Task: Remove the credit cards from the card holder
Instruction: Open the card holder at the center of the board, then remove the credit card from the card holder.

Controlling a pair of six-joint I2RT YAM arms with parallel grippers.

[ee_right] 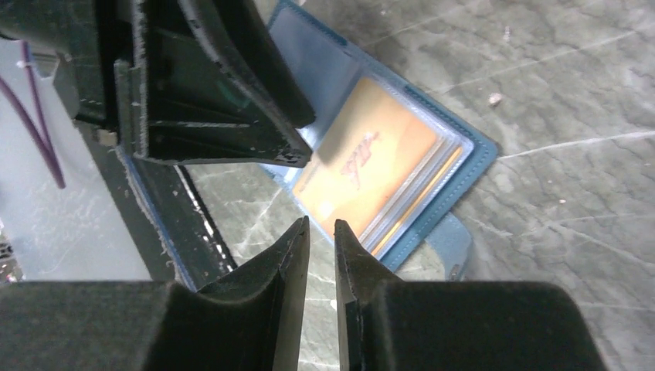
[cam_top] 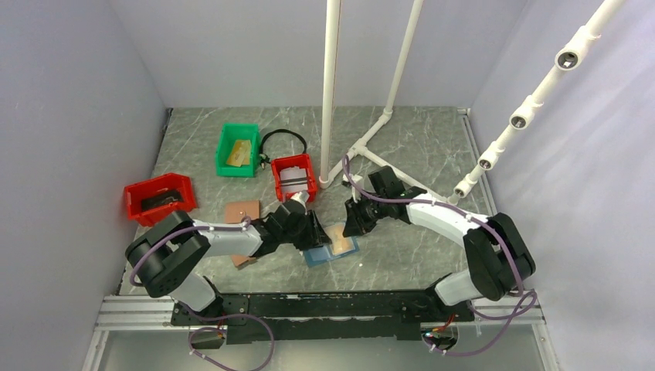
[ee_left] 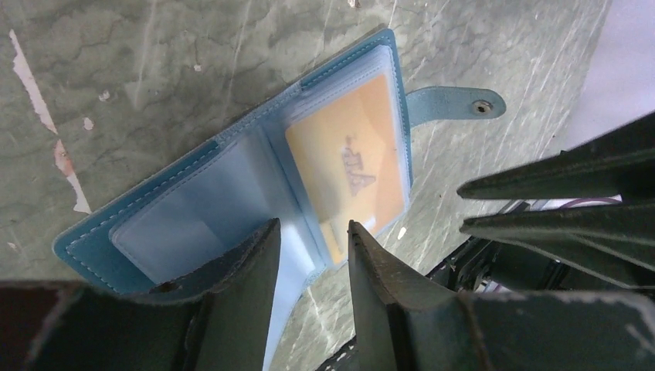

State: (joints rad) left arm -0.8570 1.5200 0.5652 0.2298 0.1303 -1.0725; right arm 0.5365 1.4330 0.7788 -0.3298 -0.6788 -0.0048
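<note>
The blue card holder [cam_top: 317, 256] lies open on the table between both arms. A gold-tan credit card [ee_left: 347, 162] sits in the clear sleeves of its right half, with more card edges stacked under it [ee_right: 432, 182]. The snap tab [ee_left: 456, 103] sticks out to the side. My left gripper [ee_left: 313, 232] is open, and its fingers straddle the holder's near edge at the fold. My right gripper [ee_right: 320, 226] is open by a narrow gap and empty, its tips just short of the card's near edge. In the top view the left gripper [cam_top: 315, 230] and right gripper [cam_top: 351, 224] flank the holder.
A green bin [cam_top: 238, 149] with tan items, a red bin [cam_top: 295, 176] and another red bin [cam_top: 160, 199] stand behind. A brown wallet [cam_top: 242, 211] and a brown piece [cam_top: 244, 261] lie by the left arm. White pipes [cam_top: 330, 93] rise at the back.
</note>
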